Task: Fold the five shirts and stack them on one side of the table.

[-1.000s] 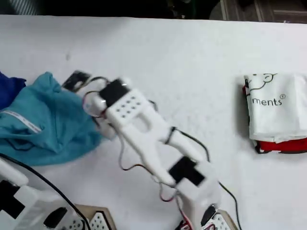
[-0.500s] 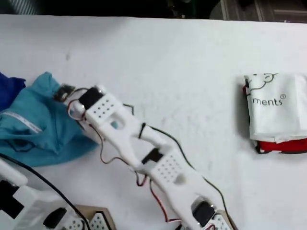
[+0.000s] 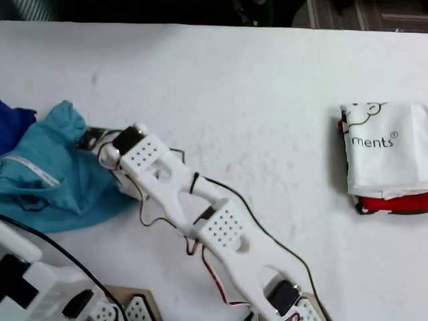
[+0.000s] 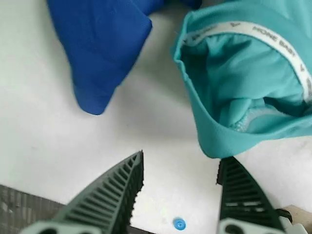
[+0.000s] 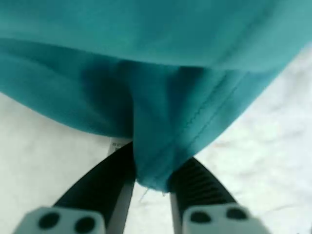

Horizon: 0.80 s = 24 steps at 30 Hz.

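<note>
A crumpled teal shirt (image 3: 53, 177) lies at the table's left side, with a dark blue shirt (image 3: 10, 124) just beyond it at the edge. My right gripper (image 3: 90, 138) is at the teal shirt's right edge. In the right wrist view the right gripper (image 5: 151, 175) is shut on a fold of the teal shirt (image 5: 161, 97). My left gripper (image 4: 180, 168) hangs open above bare table, near the teal shirt's (image 4: 243, 83) collar and the blue shirt (image 4: 97, 53). A folded white shirt (image 3: 384, 150) sits on a folded red shirt (image 3: 394, 202) at the right.
The right arm (image 3: 200, 214) stretches diagonally from the front edge across the table's left half. The left arm's base (image 3: 33, 284) and a black cable (image 3: 60, 254) stand at the front left corner. White table (image 3: 254, 87) spreads between the arm and the folded stack.
The right arm has stretched out and dropped lower, carrying its gripper leftward and nearer onto the teal shirt's edge. The shirts and the folded stack have stayed put.
</note>
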Each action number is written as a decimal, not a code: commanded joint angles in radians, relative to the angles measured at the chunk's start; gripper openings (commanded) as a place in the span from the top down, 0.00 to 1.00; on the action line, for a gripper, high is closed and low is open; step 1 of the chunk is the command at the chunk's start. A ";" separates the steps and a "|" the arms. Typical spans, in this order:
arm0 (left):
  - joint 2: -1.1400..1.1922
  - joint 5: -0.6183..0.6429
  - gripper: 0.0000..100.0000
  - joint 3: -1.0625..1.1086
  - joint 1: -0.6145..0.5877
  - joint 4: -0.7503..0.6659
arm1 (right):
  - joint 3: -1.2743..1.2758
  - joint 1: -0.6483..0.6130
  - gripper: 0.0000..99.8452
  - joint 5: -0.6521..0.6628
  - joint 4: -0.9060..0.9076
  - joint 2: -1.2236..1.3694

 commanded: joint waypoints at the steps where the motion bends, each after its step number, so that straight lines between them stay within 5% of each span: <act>1: -0.091 0.011 0.74 -0.006 0.044 0.003 | -0.014 0.010 0.98 0.060 0.010 -0.154; 8: -0.104 0.216 0.74 -0.014 0.081 -0.095 | 0.101 0.090 0.98 0.109 0.010 -0.406; 13: -0.097 0.221 0.74 -0.003 0.108 -0.098 | 0.117 0.222 0.98 0.109 0.010 -0.627; 24: -0.099 -0.005 0.70 0.153 0.266 -0.041 | 0.115 0.407 0.98 0.109 -0.002 -1.036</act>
